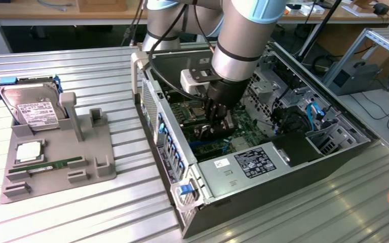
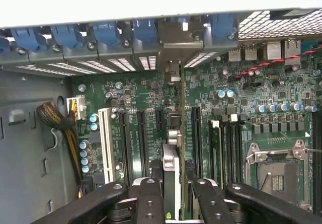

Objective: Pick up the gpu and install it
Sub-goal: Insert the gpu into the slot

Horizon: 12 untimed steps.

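Black jointed fingers (image 2: 151,199) of the pincer (image 2: 171,204) sit closest in the wrist view, narrowed on the gpu (image 2: 172,148), which is seen edge-on as a thin upright card running away from the fingers toward its silver bracket end at the case's rear wall. The card stands over the long dark expansion slots of the green motherboard (image 2: 236,83), in line with one rear opening beneath the row of blue plastic retention clips (image 2: 105,32); whether its lower edge is fully seated in a slot cannot be told. By this showing the pick-up is done and the install is under way, with the card down inside the case and the grip not released. In the exterior view the grey arm reaches into the open computer case (image 1: 181,212), a boxy sheet-metal shell lying on the ribbed metal surface (image 1: 100,212). Farther toward the exterior view's left, a grey moulded holder (image 1: 93,172) carries the silver hard drive (image 1: 32,109) with its white label and the narrow green memory stick (image 1: 46,166).
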Motion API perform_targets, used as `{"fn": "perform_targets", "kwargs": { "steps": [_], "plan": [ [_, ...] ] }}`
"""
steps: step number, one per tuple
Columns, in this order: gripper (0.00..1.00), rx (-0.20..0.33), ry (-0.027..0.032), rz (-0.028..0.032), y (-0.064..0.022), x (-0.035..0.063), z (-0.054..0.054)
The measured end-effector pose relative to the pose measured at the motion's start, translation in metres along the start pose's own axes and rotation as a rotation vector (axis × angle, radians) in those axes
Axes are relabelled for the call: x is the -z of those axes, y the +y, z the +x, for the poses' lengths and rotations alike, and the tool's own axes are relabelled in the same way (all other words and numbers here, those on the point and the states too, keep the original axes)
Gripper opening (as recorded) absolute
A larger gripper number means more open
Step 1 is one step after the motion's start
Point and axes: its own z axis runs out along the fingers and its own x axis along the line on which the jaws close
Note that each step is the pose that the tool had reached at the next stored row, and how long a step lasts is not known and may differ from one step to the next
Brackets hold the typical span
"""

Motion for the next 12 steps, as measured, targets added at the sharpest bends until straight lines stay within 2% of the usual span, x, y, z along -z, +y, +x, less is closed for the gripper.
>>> {"fn": "perform_targets", "kwargs": {
  "steps": [6,9,12],
  "plan": [
    [0.27,0.0,-0.0004,0.0,0.0003,-0.0046,-0.0023],
    [0.27,0.0,-0.0003,0.0,0.0048,-0.0055,-0.0022],
    [0.27,0.0,-0.0004,-0.0001,0.0052,-0.0058,-0.0021]
  ]
}}
